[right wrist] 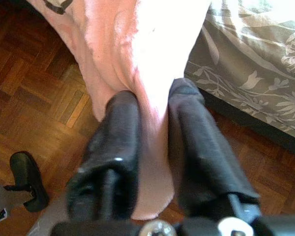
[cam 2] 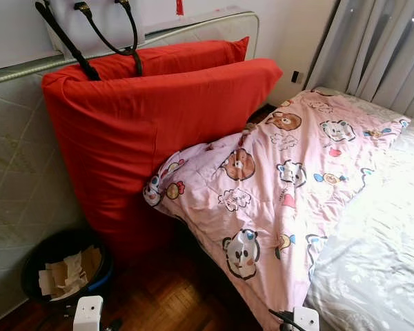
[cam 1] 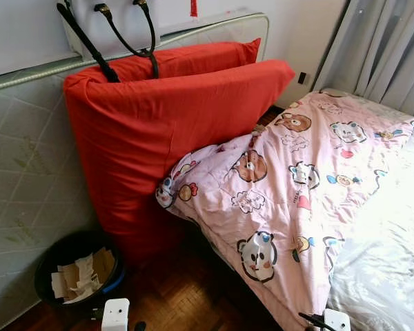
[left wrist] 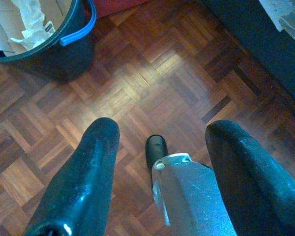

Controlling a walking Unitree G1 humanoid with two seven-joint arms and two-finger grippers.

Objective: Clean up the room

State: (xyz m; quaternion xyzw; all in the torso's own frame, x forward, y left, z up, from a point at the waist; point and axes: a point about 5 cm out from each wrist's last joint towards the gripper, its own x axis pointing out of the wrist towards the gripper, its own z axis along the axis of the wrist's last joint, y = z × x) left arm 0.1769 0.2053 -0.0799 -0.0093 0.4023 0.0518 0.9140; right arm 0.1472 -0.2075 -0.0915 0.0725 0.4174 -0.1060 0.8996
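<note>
**Quilt in grip, bed not yet made**

While the quilt (cam 1: 290, 179) lies bunched on the bed (cam 1: 393, 262), hanging off the edge toward 7 o'clock, tidying looks barely started. Right gripper (right wrist: 155, 142), low at 5 o'clock, is pinched onto the quilt's hanging edge. Left gripper (left wrist: 162, 162), spread wide and empty, points at the floor (left wrist: 152, 73); bin (cam 1: 76, 272) at 8 o'clock.
</note>
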